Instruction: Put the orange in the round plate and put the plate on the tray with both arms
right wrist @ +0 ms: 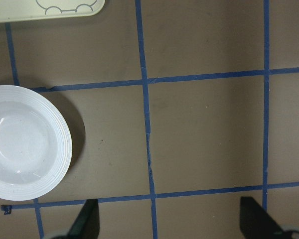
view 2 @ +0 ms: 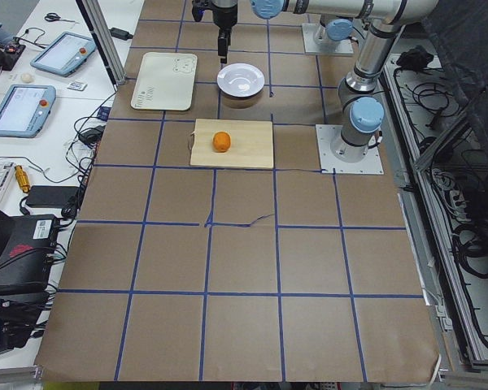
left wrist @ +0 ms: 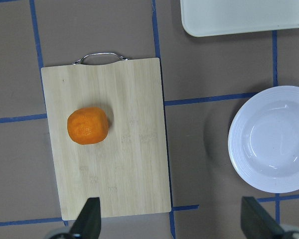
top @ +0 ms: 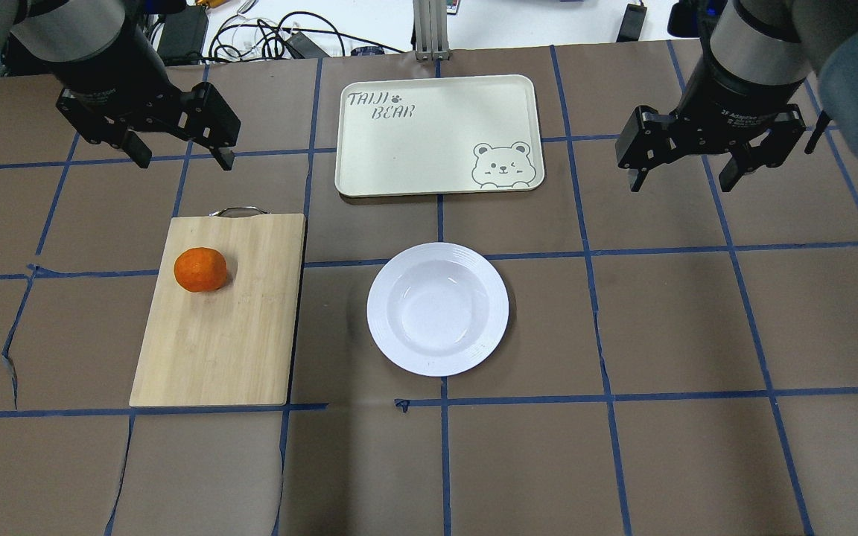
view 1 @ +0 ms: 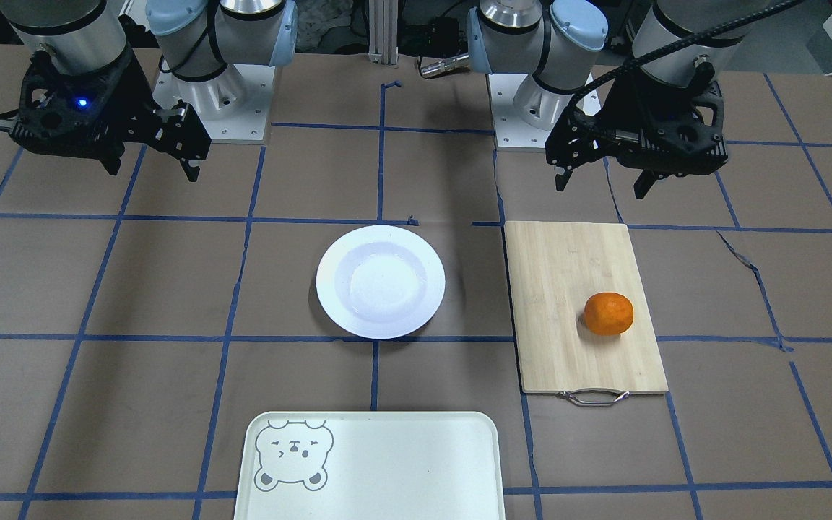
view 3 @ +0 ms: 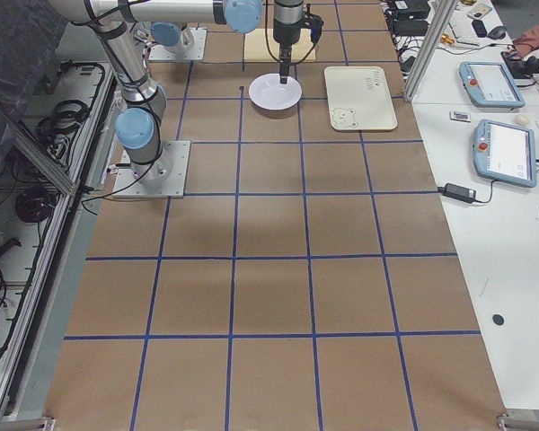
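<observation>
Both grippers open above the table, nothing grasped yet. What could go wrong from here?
The orange is round and loose on the cutting board; an off-centre pinch by the left gripper might roll it away. The round plate lies flat with a glossy rim; uneven lifting could tilt it before the tray.

Bright, even overhead light, everything in sharp focus.
Soft short shadows sit beside the round plate [right wrist: 25, 142] and orange [left wrist: 88, 125]; the plate's glaze shows faint glare.
</observation>
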Tool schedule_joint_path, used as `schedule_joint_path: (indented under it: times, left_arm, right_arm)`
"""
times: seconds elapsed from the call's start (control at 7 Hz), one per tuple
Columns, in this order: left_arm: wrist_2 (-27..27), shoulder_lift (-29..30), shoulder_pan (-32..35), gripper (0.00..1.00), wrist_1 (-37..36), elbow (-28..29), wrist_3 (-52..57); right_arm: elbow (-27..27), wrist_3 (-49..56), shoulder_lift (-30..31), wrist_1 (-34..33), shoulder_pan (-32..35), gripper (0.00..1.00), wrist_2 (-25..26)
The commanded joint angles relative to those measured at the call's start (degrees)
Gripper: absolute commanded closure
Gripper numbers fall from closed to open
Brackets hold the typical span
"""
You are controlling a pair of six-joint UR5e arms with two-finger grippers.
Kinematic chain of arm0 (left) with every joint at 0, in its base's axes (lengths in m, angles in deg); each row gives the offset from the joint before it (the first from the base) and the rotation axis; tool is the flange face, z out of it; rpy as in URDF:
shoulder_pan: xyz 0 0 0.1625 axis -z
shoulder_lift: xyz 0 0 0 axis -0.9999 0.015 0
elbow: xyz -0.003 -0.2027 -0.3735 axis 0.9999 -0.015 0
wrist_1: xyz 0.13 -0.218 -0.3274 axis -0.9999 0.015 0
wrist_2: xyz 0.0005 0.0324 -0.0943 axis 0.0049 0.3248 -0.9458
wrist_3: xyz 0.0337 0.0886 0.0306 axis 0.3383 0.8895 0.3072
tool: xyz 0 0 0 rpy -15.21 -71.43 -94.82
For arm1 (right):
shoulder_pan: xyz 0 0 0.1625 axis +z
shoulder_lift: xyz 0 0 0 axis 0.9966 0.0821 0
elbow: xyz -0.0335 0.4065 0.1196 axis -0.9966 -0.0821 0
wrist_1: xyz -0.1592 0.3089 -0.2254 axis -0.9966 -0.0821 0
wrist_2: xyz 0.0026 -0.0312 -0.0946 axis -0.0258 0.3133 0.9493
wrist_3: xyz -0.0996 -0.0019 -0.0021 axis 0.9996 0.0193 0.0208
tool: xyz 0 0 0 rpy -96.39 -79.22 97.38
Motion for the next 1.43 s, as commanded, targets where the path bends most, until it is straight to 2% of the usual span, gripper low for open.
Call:
schedule_joint_path:
  times: [0.0, 1.29]
  left_arm:
    - [-0.08, 0.00, -0.09, 0.00, -0.03, 0.03, 0.09]
    - [-0.17, -0.18, -0.18, 0.00, -0.03, 0.21, -0.09]
  right_arm:
    - [0.00, -0.17, -0.05, 0.00, 0.04, 0.00, -0.12]
    - [0.00, 0.44, -0.57, -1.14, -0.22, 0.00, 0.41]
